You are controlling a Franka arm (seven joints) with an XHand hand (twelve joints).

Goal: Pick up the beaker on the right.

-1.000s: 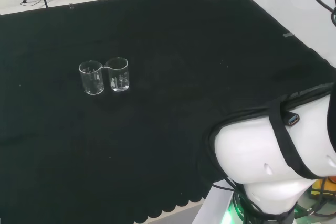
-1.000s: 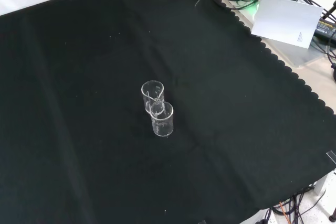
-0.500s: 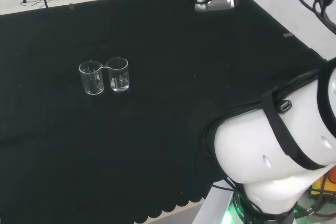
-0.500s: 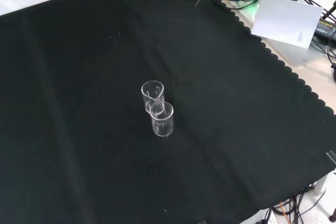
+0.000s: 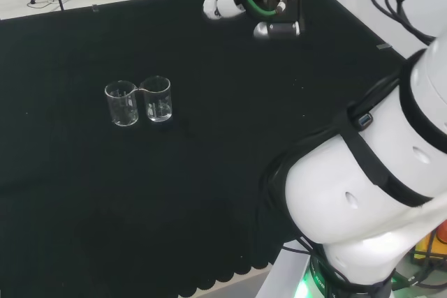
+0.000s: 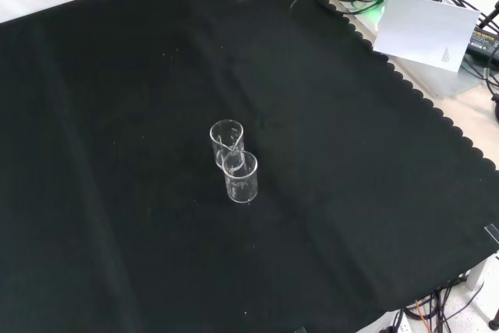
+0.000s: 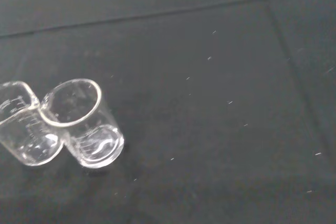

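Head view, left to right: two small clear glass beakers, cylindrical with lipped rims, stand upright and touching on the matte black cloth [image 5: 209,193] — the left beaker [image 5: 121,103], then the right beaker [image 5: 158,98]. Well apart, at the top, the black and white hand [image 5: 222,3] has come farther into view since a moment ago; whether its fingers are straight or curled, I cannot tell. Both beakers stayed put.

Two clear glass beakers stand upright on the black cloth [image 7: 220,129], their rims touching. The fuller-seen beaker [image 7: 81,124] shows its whole round mouth and thick base. The second beaker [image 7: 21,132] is cut off by the picture's border; printed graduation marks show on its wall. Pale lint specks dot the cloth, and a faint crease crosses it.
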